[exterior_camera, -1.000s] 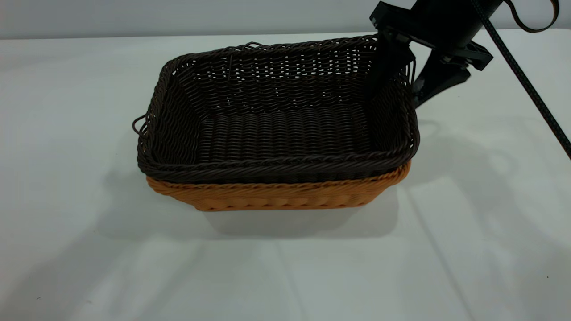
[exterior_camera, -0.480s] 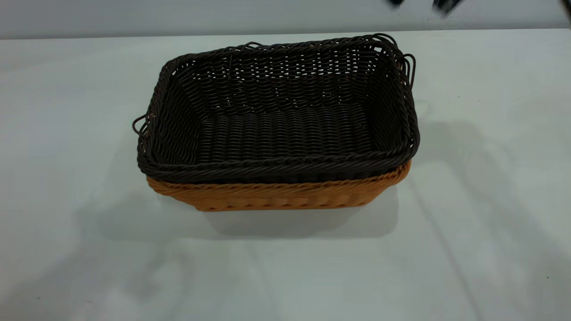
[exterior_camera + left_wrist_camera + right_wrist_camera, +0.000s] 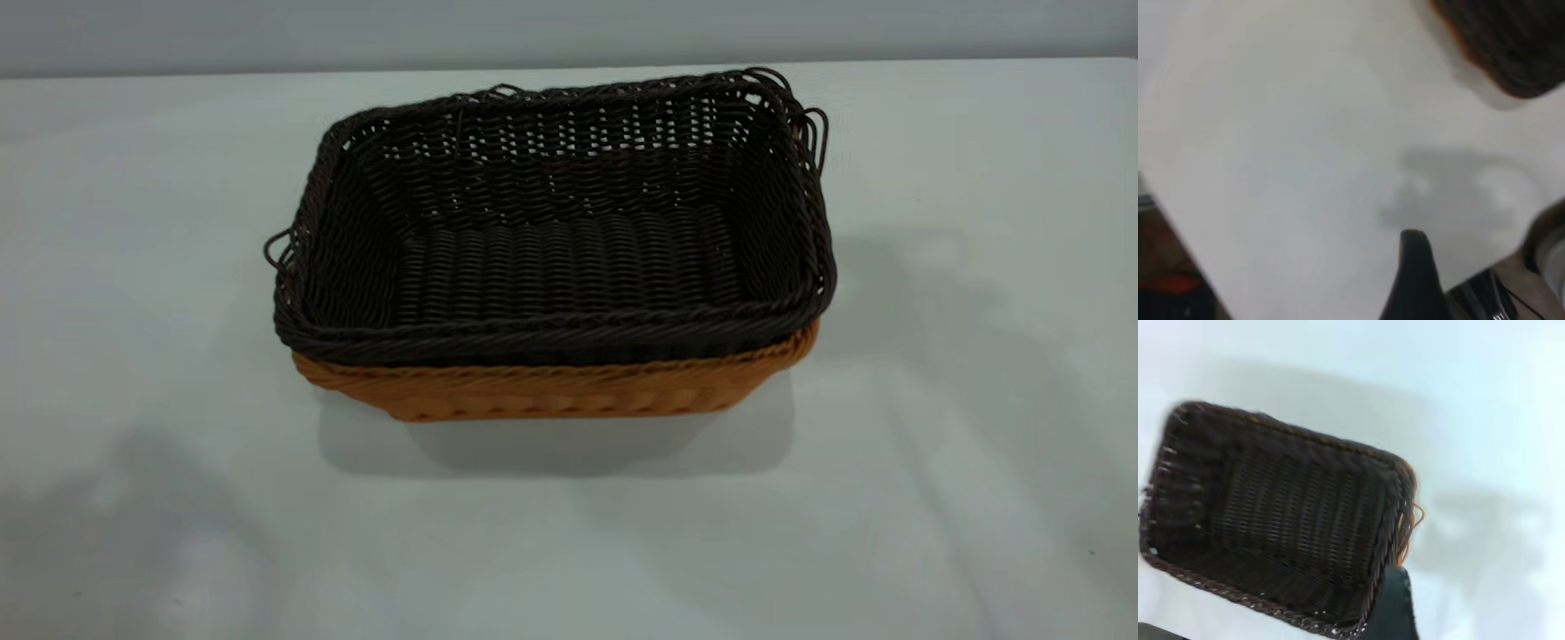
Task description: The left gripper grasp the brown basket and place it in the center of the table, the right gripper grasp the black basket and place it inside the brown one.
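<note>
Exterior view: the black basket (image 3: 569,231) sits nested inside the brown basket (image 3: 551,387) mid-table (image 3: 978,444); neither arm shows, whereas a second ago the right arm stood at the basket's far right corner.

Left wrist view: the left gripper (image 3: 1415,280) hangs above bare table, jaw state unclear.

Right wrist view: the right gripper (image 3: 1395,607) hangs over the nested baskets, jaws indiscernible.

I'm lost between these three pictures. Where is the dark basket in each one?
Exterior view: the black basket sits mid-table, nested in the brown basket.
Left wrist view: only a dark corner shows at the picture's edge.
Right wrist view: it fills much of the picture, seen from above.
Shared landmark: the brown basket's orange rim.
</note>
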